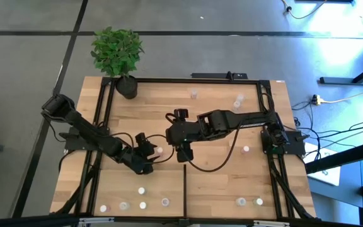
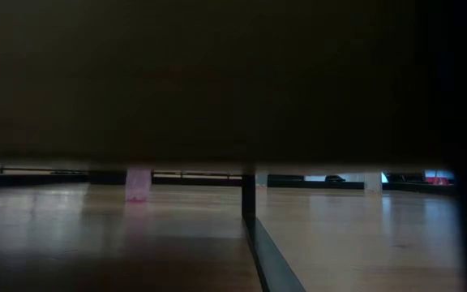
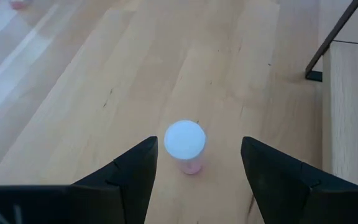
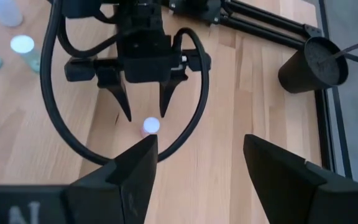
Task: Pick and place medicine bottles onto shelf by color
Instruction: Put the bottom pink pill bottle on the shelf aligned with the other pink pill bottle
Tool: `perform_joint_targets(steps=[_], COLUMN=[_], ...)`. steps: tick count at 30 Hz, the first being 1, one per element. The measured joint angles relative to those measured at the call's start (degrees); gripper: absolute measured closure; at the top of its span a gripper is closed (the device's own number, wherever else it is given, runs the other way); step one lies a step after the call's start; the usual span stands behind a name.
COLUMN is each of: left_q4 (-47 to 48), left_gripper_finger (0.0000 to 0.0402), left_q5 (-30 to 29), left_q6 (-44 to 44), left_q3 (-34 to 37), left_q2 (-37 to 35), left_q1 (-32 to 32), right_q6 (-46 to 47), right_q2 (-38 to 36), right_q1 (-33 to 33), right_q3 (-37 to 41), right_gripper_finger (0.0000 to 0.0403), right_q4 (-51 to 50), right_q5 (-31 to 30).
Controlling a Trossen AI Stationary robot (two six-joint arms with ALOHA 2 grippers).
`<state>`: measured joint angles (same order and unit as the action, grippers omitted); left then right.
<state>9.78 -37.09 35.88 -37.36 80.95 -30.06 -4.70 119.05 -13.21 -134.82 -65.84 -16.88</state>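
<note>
Here, in the high view, the left gripper sits near the middle of the table, its arm reaching in from about nine o'clock. Its fingers stand spread, grasping nothing, with a small white-capped, pink-bodied bottle upright on the wood in the gap between them, touching neither; seen from above, that bottle lies at the gripper's three o'clock side. Just past it, the right gripper hangs over the centre of the table, its arm stretching in from three o'clock, and its own two fingers are likewise parted and empty, looking down on the left gripper and the same bottle. Other medicine bottles stand along the six o'clock edge, more toward twelve o'clock and one near three o'clock. A black plant pot with a green plant occupies the eleven o'clock corner. The low view is mostly dark; it shows a pinkish bottle standing on the wood and the black divider bar.
</note>
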Motion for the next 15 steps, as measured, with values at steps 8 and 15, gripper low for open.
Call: perform_joint_targets(steps=[8,15], left_q4=[0.0,0.0], left_gripper_finger=[0.0132,0.0123], left_q5=[-0.5,-4.9], left_q6=[0.0,-0.2], left_q3=[0.0,0.0], left_q2=[0.0,0.0], left_q1=[-0.1,-3.1], right_q6=[0.0,-0.1], right_q2=[0.0,0.0], right_q1=[0.0,0.0], right_q3=[0.0,0.0], right_gripper_finger=[0.0163,0.0163], right_q4=[2.0,2.3], right_q5=[0.0,0.0])
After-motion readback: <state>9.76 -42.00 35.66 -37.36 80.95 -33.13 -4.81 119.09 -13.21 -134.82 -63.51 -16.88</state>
